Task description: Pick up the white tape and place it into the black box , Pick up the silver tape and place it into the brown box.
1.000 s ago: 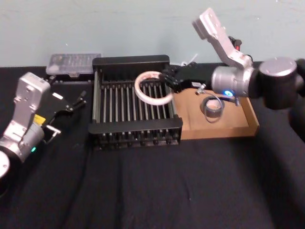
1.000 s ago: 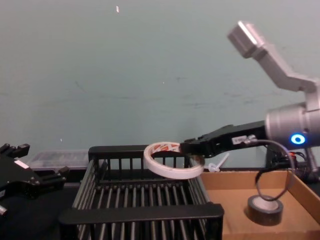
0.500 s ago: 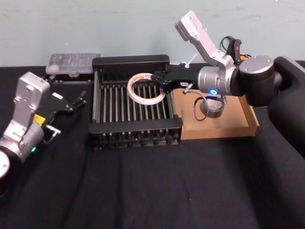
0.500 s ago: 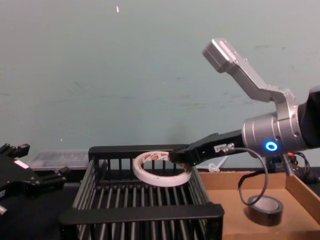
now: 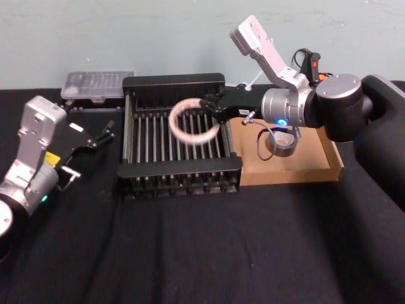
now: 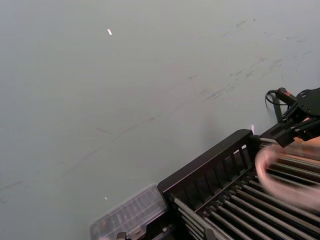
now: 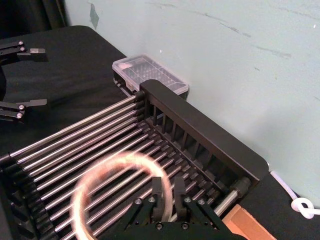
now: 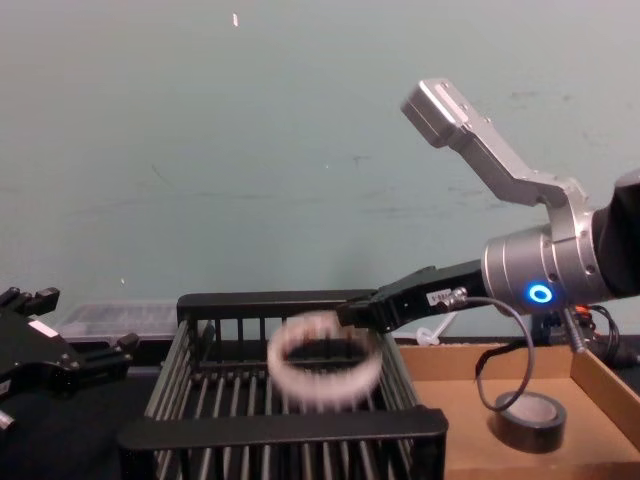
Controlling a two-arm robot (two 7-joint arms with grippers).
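Now white tape (image 5: pixel 193 121) — over black box (image 5: pixel 174 83).

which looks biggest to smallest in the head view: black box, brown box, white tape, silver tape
1. black box
2. brown box, though the right arm covers part of it
3. white tape, blurred, just off the right end effector
4. silver tape

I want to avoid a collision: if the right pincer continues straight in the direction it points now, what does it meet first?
Probably the falling white tape just ahead of the right pincer; beyond it, the black box's floor rods. Depth is unclear.
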